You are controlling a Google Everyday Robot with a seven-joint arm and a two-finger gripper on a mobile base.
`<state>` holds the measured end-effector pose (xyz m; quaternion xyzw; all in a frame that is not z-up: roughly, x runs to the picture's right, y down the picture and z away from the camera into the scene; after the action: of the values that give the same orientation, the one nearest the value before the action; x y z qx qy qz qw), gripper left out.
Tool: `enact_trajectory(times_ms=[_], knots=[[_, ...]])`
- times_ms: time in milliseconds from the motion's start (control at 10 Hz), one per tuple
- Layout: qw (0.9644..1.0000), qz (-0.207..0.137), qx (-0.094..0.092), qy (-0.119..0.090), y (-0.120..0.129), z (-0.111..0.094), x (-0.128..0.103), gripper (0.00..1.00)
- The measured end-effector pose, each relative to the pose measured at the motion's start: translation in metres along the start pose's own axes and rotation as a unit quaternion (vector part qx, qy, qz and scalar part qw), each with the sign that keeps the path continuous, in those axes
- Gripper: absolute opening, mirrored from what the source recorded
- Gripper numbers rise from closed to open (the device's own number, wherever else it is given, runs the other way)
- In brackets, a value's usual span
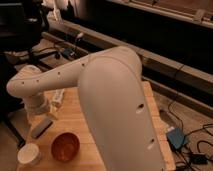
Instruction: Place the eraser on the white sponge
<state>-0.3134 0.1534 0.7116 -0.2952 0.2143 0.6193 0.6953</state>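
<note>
The eraser (41, 127) is a dark flat bar lying at a slant on the wooden table (85, 125) near its left edge. My gripper (44, 113) hangs from the white wrist just above and behind the eraser's far end, over the left part of the table. My big white arm fills the middle of the view. The white sponge is hidden behind the arm.
A red bowl (65, 146) sits at the front, right of the eraser. A round white cup (29, 154) stands at the front left corner. A long white tube-like bottle (57, 97) lies behind the gripper. Cables and a blue box (177, 137) are on the floor at right.
</note>
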Motion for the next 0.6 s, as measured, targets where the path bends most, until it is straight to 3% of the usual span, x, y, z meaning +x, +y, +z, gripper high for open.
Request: enact_trajectory(times_ms=[400,600], knots=[[0.9996,0.014,0.025,0.001,0.037,0.039,-0.011,0.74],[0.9993,0.023,0.028,-0.001,0.049,0.058,-0.019,0.74]])
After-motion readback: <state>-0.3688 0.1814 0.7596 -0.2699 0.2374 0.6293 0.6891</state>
